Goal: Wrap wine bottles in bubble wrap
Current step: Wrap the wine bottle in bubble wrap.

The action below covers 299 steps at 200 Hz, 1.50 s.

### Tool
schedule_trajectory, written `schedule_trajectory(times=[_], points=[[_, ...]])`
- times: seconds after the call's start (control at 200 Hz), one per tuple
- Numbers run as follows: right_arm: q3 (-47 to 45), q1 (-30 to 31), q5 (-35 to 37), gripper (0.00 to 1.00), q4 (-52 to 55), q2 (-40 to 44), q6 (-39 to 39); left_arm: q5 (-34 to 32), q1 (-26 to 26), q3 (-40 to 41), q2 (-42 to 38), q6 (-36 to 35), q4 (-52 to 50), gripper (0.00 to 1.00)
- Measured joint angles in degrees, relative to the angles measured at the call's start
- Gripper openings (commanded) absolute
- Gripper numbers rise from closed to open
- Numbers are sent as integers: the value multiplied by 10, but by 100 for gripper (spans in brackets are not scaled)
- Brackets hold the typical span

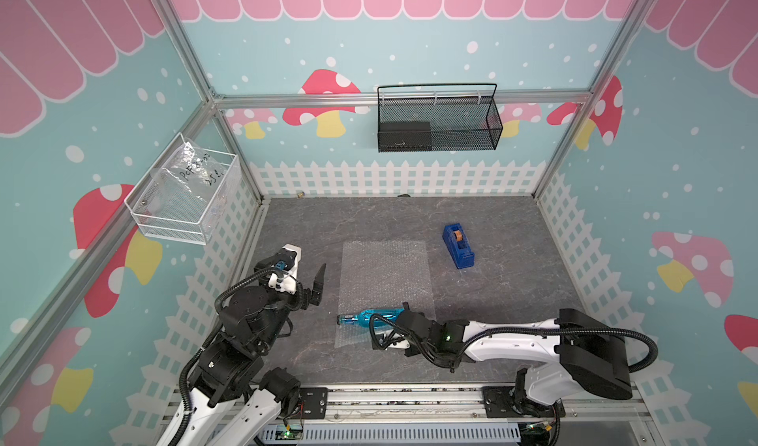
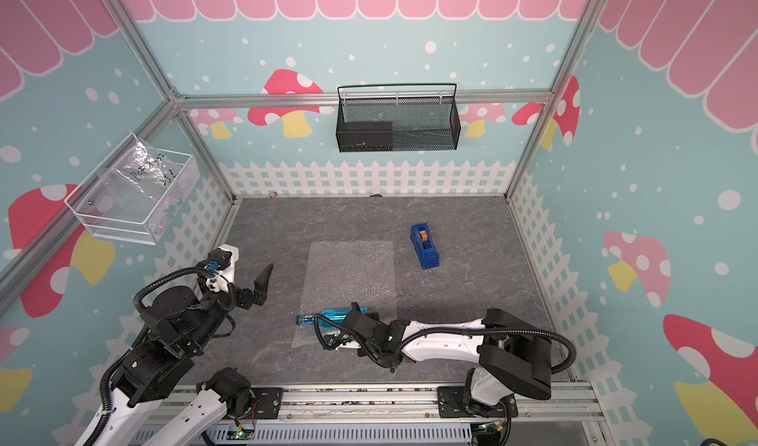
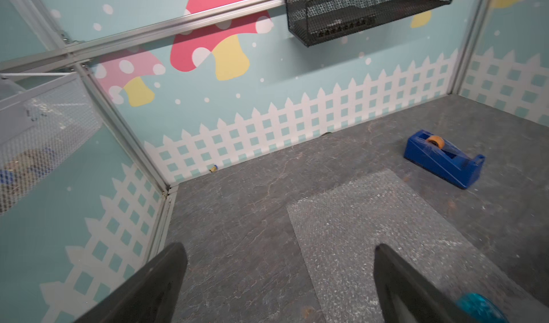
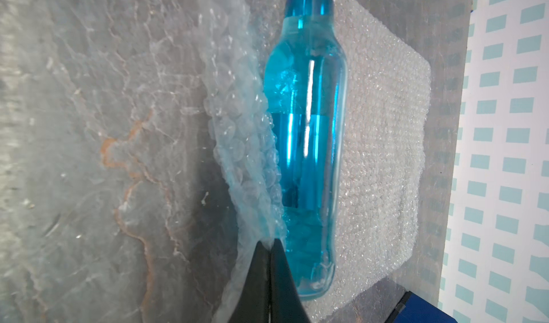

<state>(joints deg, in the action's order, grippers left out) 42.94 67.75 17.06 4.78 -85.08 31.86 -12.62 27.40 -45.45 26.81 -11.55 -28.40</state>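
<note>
Your right gripper (image 4: 269, 242) at the clear small-bubble wrap sheet (image 1: 385, 275).
Its fingers press together, apparently pinching the sheet's edge beside the translucent blue narrow-necked bottle (image 4: 309, 128) lying on it; your left gripper (image 3: 279, 247) stands spread.

Bright, even light is falling from overhead in both top views, leaving only faint, soft shadows beside the tape dispenser (image 1: 458, 246) and under the black basket (image 1: 439, 119). The wide lens is bowing the frame posts toward the picture edges. In the left wrist view the white basket (image 3: 44, 128) is smearing out of focus and the left claw (image 3: 279, 247) is showing soft-edged. In the right wrist view a white streak of glare is running down the bottle (image 4: 309, 128), the bubble wrap (image 4: 383, 158) is glinting, and the tabletop (image 4: 74, 128) is blurring toward the edge.
</note>
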Motion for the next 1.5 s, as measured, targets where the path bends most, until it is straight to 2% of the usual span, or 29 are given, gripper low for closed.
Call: schedule_trajectory(times=[0.285,0.49,0.671,0.886,0.961,1.201,1.496], points=[[44,-66,-62,0,22,0,18,92,21,0,19,-40,-59,100],[89,-97,-116,0,61,-20,21,130,81,27,39,-101,-78,99],[123,-125,-160,0,87,-54,19,162,113,73,49,-148,-83,98],[134,-147,-195,0,97,-68,11,172,153,132,43,-176,-63,98],[138,-150,-202,0,104,-69,9,177,164,146,44,-188,-61,95],[162,-171,-221,0,117,-89,4,171,202,136,144,-249,-49,96],[191,-195,-242,0,128,-119,2,158,215,136,197,-289,5,96]])
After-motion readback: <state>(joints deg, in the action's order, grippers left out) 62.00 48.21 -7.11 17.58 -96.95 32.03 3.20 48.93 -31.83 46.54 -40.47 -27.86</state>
